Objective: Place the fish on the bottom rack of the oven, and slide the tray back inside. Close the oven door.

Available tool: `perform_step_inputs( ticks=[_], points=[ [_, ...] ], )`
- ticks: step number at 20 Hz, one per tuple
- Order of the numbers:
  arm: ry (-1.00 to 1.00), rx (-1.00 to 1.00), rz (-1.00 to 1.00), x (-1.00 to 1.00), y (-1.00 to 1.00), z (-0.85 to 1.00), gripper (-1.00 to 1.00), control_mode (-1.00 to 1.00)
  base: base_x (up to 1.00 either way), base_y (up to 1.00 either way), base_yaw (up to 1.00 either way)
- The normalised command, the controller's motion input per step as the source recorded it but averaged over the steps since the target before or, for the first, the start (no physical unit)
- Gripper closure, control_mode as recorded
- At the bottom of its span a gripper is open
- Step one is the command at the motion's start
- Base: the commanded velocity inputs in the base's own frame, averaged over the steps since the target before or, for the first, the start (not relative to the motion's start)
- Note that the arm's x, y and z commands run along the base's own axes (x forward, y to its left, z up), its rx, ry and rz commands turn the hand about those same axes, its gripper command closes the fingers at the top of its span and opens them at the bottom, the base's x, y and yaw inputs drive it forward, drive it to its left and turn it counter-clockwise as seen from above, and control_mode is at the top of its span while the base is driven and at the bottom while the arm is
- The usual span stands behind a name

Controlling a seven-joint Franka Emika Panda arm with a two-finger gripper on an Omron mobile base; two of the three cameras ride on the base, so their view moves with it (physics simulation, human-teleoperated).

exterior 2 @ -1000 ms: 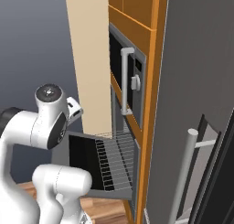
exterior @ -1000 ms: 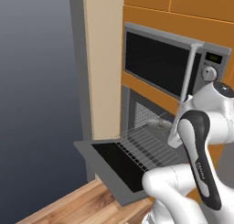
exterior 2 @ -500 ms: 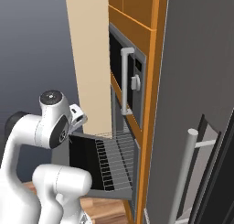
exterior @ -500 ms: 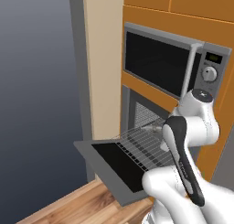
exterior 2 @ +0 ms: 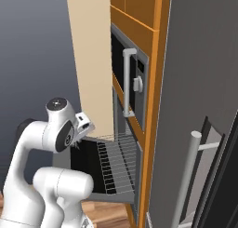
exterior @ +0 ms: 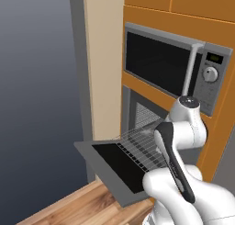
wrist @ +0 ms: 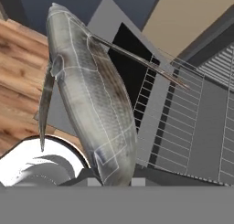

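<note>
1 fish [wrist: 89, 99], silver-grey. 1 oven [exterior: 137, 110] w/ 1 oven door [exterior: 117, 169], dropped open; 1 black window in it. 1 bottom rack [exterior: 143, 143], wire grid, pulled out over the door. 1 microwave [exterior: 176, 70] above: 1 round knob [exterior: 210, 74], 1 vertical handle [exterior: 190, 68]. 1 wood floor [wrist: 18, 81]. 1 tall bar handle [exterior 2: 188, 176] on the dark panel at right.

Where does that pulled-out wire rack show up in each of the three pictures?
Left base view: the bottom rack sits at centre, over the open oven door, partly behind the arm.
Right base view: lower centre, running toward the camera.
Hand view: right half, behind the fish.
Shared landmark: the door's black glass window.
</note>
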Motion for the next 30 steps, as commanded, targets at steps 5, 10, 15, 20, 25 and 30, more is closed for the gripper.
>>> perform_step_inputs(
  ticks=[5, 10, 15, 20, 25, 30],
  points=[
    [0.00, 0.00, -0.08, 0.23, -0.06, -0.40, 1.00, -1.00, 0.00, 0.00, 0.00],
    [0.00, 0.00, -0.06, 0.36, 0.00, -0.47, 1.00, -1.00, 0.00, 0.00, 0.00],
    [0.00, 0.00, -0.04, 0.46, -0.04, -0.43, 1.00, -1.00, 0.00, 0.00, 0.00],
    [0.00, 0.00, -0.02, 0.50, -0.08, -0.42, 1.00, -1.00, 0.00, 0.00, 0.00],
    [0.00, -0.01, -0.02, 0.44, 0.00, -0.54, 1.00, -1.00, 0.00, 0.00, 0.00],
    [0.00, -0.04, -0.02, 0.26, 0.00, -0.60, 1.00, -1.00, 0.00, 0.00, 0.00]
  ],
)
